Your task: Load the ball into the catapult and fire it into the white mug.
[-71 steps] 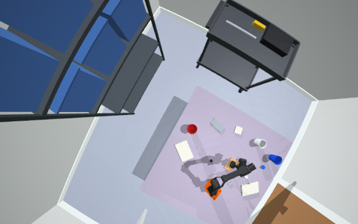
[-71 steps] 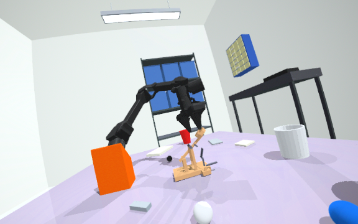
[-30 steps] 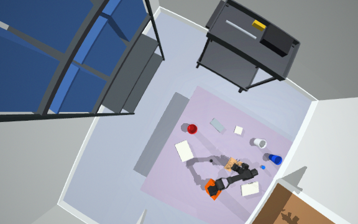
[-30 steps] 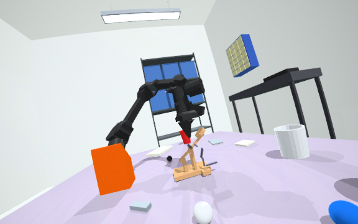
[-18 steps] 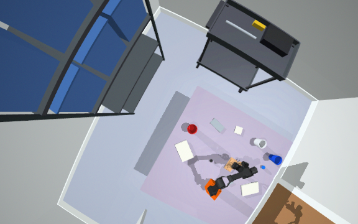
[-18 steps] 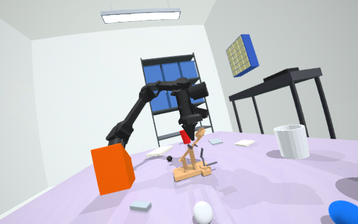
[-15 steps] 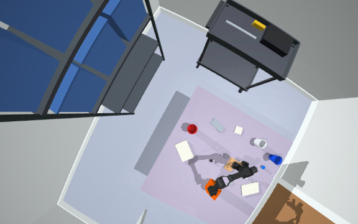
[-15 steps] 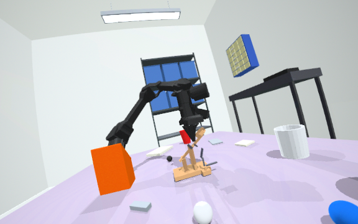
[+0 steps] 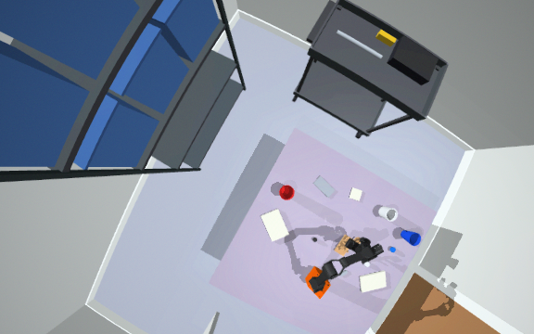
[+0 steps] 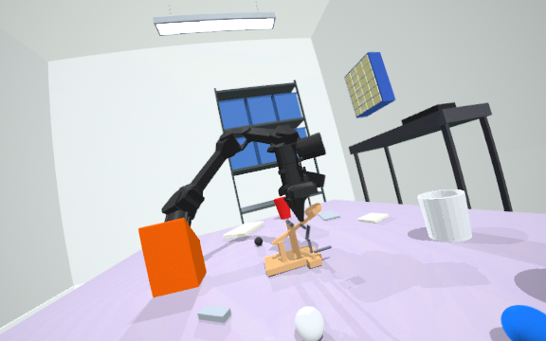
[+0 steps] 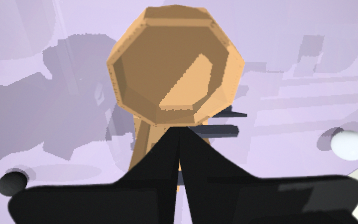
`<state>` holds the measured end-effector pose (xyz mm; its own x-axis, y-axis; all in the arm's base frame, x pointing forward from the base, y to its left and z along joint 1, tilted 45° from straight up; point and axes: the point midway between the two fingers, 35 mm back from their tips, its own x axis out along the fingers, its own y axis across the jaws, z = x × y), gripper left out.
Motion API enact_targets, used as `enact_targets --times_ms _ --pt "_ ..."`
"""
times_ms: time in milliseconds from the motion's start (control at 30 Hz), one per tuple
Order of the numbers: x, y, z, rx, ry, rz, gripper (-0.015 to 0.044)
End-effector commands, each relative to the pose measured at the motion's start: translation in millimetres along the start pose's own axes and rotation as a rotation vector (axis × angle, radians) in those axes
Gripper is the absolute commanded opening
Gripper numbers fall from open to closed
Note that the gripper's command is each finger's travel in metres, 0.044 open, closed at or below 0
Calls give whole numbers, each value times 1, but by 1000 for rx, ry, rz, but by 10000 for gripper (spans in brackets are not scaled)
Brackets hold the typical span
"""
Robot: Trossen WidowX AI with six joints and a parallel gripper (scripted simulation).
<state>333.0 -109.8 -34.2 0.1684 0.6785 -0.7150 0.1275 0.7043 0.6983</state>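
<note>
The wooden catapult [image 9: 342,246] [image 10: 284,264] stands on the mat. Its throwing arm slopes up to an empty cup [image 10: 313,212] [image 11: 175,65]. My gripper [image 10: 302,219] [image 11: 178,132] is shut and empty, pointing down, with its tips at the throwing arm just behind the cup; contact is hard to tell. The white mug [image 9: 387,213] [image 10: 445,215] stands upright, apart from the catapult. A black ball [image 9: 314,239] [image 10: 258,242] [image 11: 13,183], a white ball [image 9: 367,264] [image 10: 309,323] [image 11: 350,145] and a blue ball [image 9: 392,250] [image 10: 531,323] lie on the mat.
A blue cup [image 9: 411,237] stands near the white mug. A red cup [image 9: 286,192] [image 10: 282,208] stands farther off. Pale slabs [image 9: 274,224] [image 9: 373,281] and a grey block [image 10: 214,314] lie around the orange arm base [image 9: 317,283] [image 10: 171,258] and catapult.
</note>
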Motion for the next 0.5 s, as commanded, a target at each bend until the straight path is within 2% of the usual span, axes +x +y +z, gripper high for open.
enact_targets --times_ms 0,467 --pt "5 1 3 2 -3 4 0" --pt "24 1 11 1 -3 5 0"
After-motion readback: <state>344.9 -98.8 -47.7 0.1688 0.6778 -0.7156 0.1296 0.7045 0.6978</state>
